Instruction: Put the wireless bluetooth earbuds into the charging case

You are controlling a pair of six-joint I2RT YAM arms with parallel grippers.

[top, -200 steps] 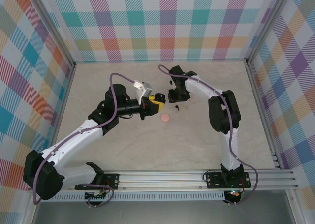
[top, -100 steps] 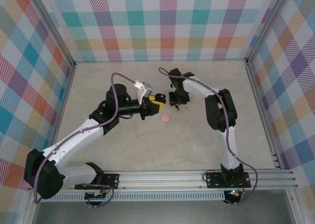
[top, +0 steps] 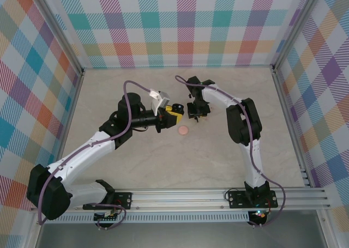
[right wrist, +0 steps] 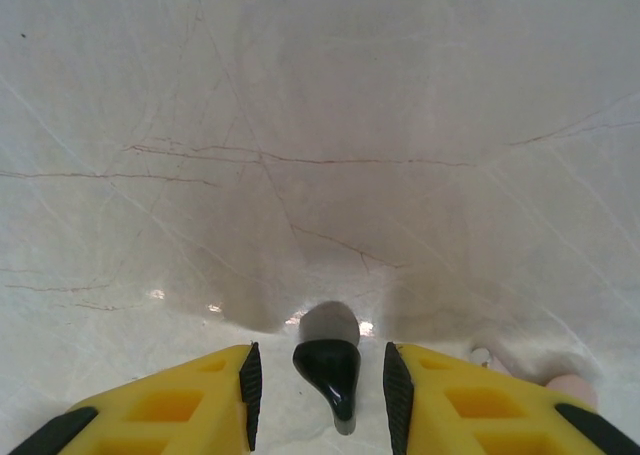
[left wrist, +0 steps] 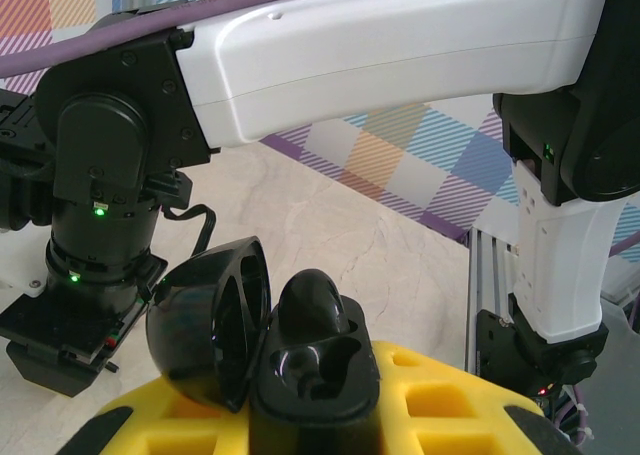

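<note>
Presently a black curved earbud (right wrist: 328, 363) with a grey tip lies on the pale marble-patterned bench (right wrist: 300, 125), straight between the yellow fingers of the right end effector (right wrist: 321, 353). Those jaws stand partly apart. A sliver of bench shows on each side of the earbud, so the black pads touch nothing. Beyond the right-hand finger, a pale pink earbud (right wrist: 572, 385) rests on the bench at the lower edge of the wrist view.

The left end effector (left wrist: 312, 410) is clamped on a black round charging case (left wrist: 312, 370), with its yellow fingers pressed against either side. The case's hinged lid (left wrist: 205, 330) hangs open to the left, and moulded sockets show in the base. A rounded black lump sits at the far rim, but whether it is a seated earbud cannot be told. From above, the held case sits just left of the right end effector. A flat pink round case (top: 183, 130) lies on the bench a little nearer the arm bases, touching neither.

Compared with a second ago, the right end effector has shifted toward the spot where a small black piece lay bare on the bench, and its elbow has swung leftward. The left arm, its case and the pink round case have kept their places.
</note>
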